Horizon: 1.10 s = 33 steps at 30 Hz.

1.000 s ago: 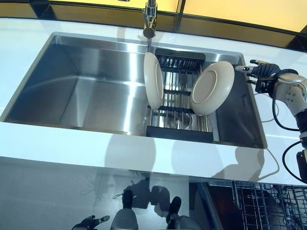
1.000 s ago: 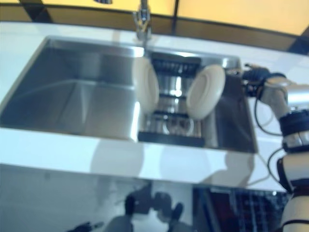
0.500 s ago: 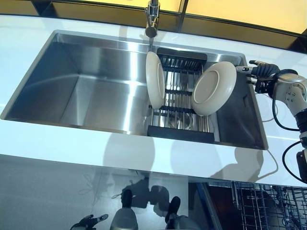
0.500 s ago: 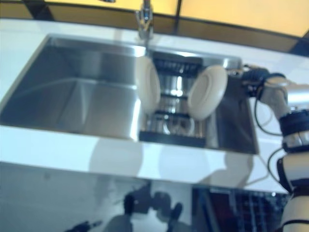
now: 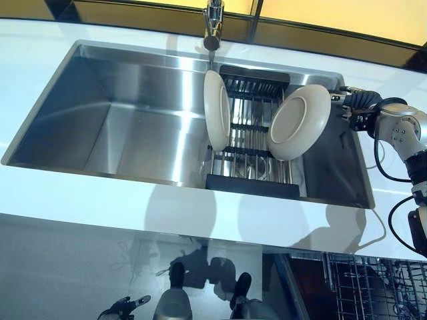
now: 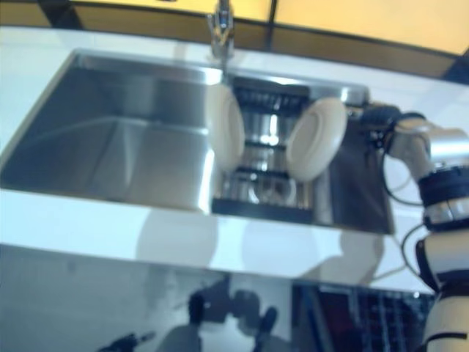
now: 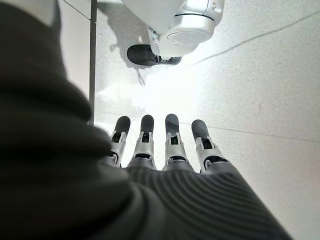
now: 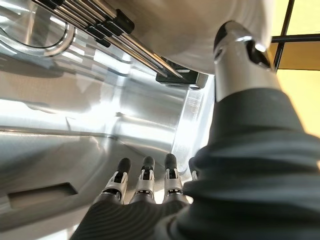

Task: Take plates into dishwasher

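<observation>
Two cream plates stand on edge in a black dish rack (image 5: pixel 250 137) in the right part of the sink. The left plate (image 5: pixel 215 110) is nearly upright; the right plate (image 5: pixel 299 123) leans right, its underside toward me. My right hand (image 5: pixel 357 101) is at the sink's right rim, just beside the right plate's upper edge. In the right wrist view its fingers (image 8: pixel 145 180) are straight and its thumb (image 8: pixel 240 55) stands close by the plate's face (image 8: pixel 200 25); it holds nothing. My left hand (image 5: pixel 123 308) hangs low, open over the floor.
The steel sink (image 5: pixel 120 127) is set in a white counter (image 5: pixel 100 200), with a faucet (image 5: pixel 212 27) above the rack. A dishwasher's wire basket (image 5: pixel 373 287) shows below the counter's edge at lower right.
My right hand has edged left, closer to the right plate's rim. The whole picture has shifted slightly; the plates stay in the rack.
</observation>
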Motion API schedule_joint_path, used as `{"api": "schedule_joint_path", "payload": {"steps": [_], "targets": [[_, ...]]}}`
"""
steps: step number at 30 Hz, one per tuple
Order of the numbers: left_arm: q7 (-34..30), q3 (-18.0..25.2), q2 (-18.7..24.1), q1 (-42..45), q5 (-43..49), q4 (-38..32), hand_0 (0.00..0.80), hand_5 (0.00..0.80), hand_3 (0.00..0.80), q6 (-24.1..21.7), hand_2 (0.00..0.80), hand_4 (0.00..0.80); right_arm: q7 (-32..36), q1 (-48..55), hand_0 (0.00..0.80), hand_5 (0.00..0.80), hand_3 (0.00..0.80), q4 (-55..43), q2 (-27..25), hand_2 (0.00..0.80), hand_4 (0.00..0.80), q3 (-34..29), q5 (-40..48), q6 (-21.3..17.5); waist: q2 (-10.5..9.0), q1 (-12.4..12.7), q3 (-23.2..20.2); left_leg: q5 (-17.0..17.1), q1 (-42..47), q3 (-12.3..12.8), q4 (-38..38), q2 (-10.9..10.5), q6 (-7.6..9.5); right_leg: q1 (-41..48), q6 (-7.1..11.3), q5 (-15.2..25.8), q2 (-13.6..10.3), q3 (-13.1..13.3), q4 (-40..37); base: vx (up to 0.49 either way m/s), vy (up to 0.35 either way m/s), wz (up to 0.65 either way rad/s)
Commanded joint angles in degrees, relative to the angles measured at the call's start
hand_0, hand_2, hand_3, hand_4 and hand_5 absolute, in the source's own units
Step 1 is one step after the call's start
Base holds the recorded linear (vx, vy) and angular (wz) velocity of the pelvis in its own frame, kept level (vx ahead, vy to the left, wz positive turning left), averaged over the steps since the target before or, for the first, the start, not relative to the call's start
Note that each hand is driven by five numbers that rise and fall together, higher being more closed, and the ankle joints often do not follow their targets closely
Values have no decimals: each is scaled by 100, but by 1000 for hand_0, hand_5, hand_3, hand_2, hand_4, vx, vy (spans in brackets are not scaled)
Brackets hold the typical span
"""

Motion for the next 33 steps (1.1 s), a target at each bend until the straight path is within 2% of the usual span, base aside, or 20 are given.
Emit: {"api": "schedule_joint_path", "payload": {"steps": [1, 14, 25, 33], "targets": [[92, -279, 172, -41, -105, 58, 0, 0, 0, -38, 0, 0, -54, -606, 0, 0, 0, -300, -116, 0, 0, 352, 128, -182, -110, 72, -80, -64, -108, 92, -28, 12, -38, 79, 396, -34, -177, 98, -10, 0, 0, 0], [76, -269, 178, -2, -64, 40, 0, 0, 0, -91, 0, 0, -255, -592, 0, 0, 0, -251, -187, 0, 0, 313, 5, -139, -138, 74, -69, -75, -75, 98, -28, 29, -38, 101, 403, -30, -168, 101, -10, 0, 0, 0], [69, -309, 203, 36, -11, 99, 0, 0, 0, -129, 0, 0, -247, -629, 0, 0, 0, 37, -463, 0, 0, 290, -94, -69, -211, 19, -149, -105, 21, 152, -28, 77, -50, 156, 402, -50, -117, 176, -10, 0, 0, 0], [74, -361, 200, 16, -42, 115, 0, 0, 0, -101, 0, 0, -113, -721, 0, 0, 0, 324, -608, 0, 0, 375, -202, -53, -193, -5, -189, -116, 67, 190, -28, 89, -51, 179, 392, -63, -107, 206, -10, 0, 0, 0]]}}
